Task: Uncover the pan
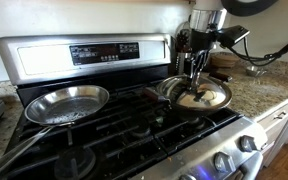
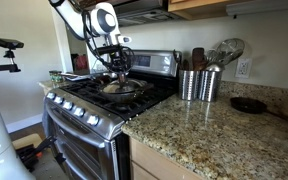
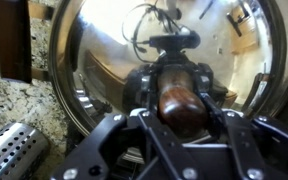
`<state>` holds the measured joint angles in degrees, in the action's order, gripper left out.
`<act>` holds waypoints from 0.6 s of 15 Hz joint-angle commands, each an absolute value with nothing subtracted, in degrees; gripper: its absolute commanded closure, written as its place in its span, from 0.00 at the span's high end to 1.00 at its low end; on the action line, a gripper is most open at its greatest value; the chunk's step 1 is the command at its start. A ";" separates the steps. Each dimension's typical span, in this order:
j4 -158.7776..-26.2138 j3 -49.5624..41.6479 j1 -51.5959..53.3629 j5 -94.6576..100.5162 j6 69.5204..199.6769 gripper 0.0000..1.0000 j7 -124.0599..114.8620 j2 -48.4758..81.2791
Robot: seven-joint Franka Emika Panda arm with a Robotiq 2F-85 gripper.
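The pan (image 1: 167,93) sits on a stove burner, dark-rimmed, with its inside hidden under a round silvery metal lid (image 1: 208,98). Both also show in an exterior view, the pan (image 2: 134,91) under the lid (image 2: 121,86). My gripper (image 1: 195,73) comes straight down on the lid's centre (image 2: 117,69). In the wrist view the fingers (image 3: 179,108) sit tight on both sides of the lid's brown wooden knob (image 3: 178,98), with the shiny lid (image 3: 99,50) filling the frame behind. The lid seems to rest on the pan.
A shiny silver steel frying pan (image 1: 69,102) sits on the neighbouring burner. The stove's back panel (image 1: 104,52) rises behind. Metal utensil holders (image 2: 195,85) stand on the granite counter (image 2: 214,135), and a small dark pan (image 2: 249,104) lies further along it.
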<state>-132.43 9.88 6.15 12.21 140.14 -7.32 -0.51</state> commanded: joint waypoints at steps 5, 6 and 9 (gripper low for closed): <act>-133.62 9.00 6.65 9.70 137.27 0.20 -5.66 -6.91; -133.69 8.84 6.51 9.51 136.67 0.20 -5.34 -8.39; -133.09 7.99 5.98 8.71 133.35 0.20 -3.67 -12.05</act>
<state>-132.43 9.32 6.10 10.35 137.38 -6.29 -6.14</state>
